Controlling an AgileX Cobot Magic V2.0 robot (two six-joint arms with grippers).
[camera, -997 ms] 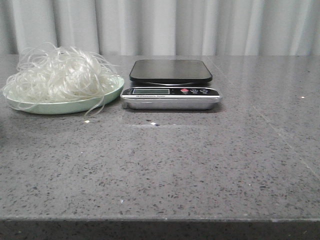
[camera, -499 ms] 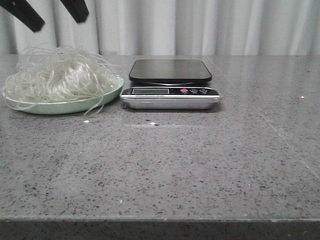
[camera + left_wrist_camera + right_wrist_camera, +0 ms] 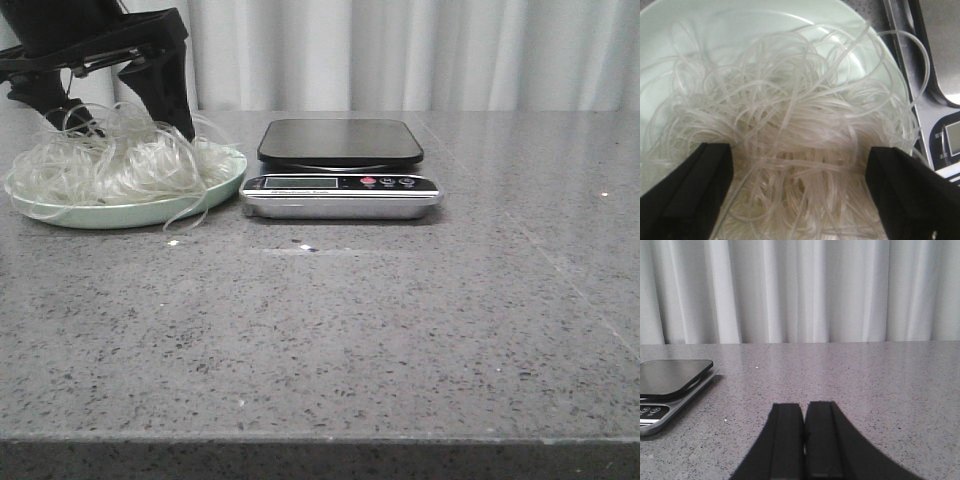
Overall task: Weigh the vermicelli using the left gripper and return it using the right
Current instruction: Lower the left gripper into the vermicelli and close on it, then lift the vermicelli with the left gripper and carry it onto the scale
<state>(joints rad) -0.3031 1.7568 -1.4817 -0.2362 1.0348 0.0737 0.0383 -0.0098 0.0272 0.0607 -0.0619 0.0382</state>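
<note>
Where it lies heaped on the pale green plate (image 3: 215, 185), the vermicelli (image 3: 115, 160) sits at the tabletop's (image 3: 400, 320) far left, strands spilling over the rim. The left gripper (image 3: 125, 125) has its fingers (image 3: 692, 187) spread wide, sunk into the heap on either side. Just beside the plate stands a kitchen scale (image 3: 341, 170). The right gripper (image 3: 804, 440) hovers low, fingers pressed together, holding nothing.

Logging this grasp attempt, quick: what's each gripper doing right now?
Left gripper: open, fingers straddling the vermicelli on the plate.
Right gripper: shut, holding nothing.
</note>
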